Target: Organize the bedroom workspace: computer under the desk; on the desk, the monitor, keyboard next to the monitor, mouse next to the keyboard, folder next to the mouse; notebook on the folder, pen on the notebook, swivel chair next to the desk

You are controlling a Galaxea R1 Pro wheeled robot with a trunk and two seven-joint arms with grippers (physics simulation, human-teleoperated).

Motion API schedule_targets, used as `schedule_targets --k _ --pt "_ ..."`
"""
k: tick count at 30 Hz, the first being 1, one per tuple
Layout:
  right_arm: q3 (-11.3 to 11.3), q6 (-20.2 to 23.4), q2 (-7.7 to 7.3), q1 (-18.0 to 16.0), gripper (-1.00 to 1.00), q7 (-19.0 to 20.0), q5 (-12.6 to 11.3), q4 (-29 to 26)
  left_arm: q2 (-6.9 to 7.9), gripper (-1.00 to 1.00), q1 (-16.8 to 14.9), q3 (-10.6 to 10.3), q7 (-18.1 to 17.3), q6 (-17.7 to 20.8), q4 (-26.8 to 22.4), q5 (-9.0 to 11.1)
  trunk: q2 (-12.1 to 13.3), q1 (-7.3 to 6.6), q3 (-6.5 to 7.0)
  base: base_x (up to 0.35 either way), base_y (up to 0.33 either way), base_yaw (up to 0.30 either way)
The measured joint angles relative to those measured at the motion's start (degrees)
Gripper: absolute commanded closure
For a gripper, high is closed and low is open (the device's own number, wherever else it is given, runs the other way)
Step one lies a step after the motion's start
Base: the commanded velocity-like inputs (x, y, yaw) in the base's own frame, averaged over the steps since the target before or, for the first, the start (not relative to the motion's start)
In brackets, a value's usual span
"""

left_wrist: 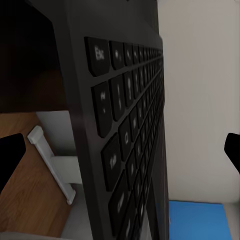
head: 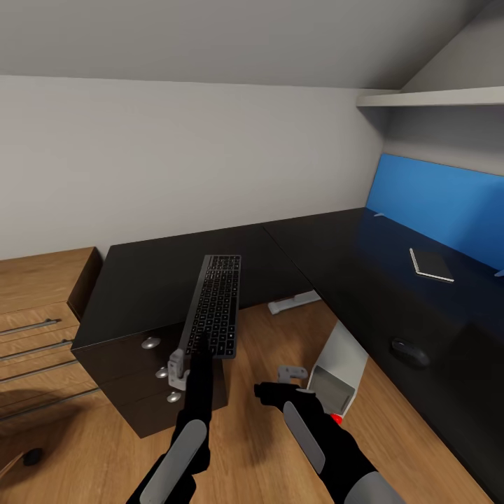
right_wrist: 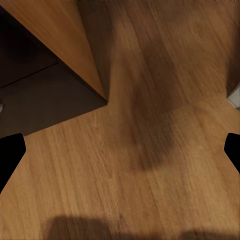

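Black-topped and L-shaped, the desk (head: pixel 329 259) fills the bedroom corner, its bright blue back panel (head: pixel 441 199) standing along the far edge of the right wing. Wood floor (head: pixel 266 343) shows beneath it, and a wooden drawer unit (head: pixel 35 301) stands beside the desk's left end. Under the right wing the white-grey computer (head: pixel 341 367) leans, a red dot low on its front. The left gripper (head: pixel 187 364) is clamped on the near end of the black keyboard (head: pixel 213 304), holding it lengthwise above the desk's left end over the dark drawers (head: pixel 150 378). The notebook (head: pixel 431 265) lies near the back panel. The mouse (head: pixel 409 352) sits by the desk's front edge. The right gripper (head: pixel 283 388) hovers over the floor, fingers apart, holding nothing
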Motion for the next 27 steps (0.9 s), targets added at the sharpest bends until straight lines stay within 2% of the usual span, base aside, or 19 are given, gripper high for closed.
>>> schedule_targets --k 7,19,27 --pt "0.03 0.45 -0.12 0.0 -1.0 0.0 0.0 -1.59 0.05 -1.0 0.0 0.31 0.41 -0.03 -0.03 -0.12 0.0 0.0 0.0 0.0 0.0 0.0" --pt "0.12 0.73 -0.33 0.13 -1.0 0.0 0.0 -3.6 0.1 -1.0 0.0 2.36 0.88 0.0 0.5 -0.01 0.0 0.0 0.0 0.0 0.0 0.0" --pt "0.15 0.76 -0.35 0.24 -1.0 -0.06 0.07 -4.74 1.35 -1.0 0.0 2.84 0.71 0.17 0.56 0.54 0.0 0.0 0.0 0.0 0.0 0.0"
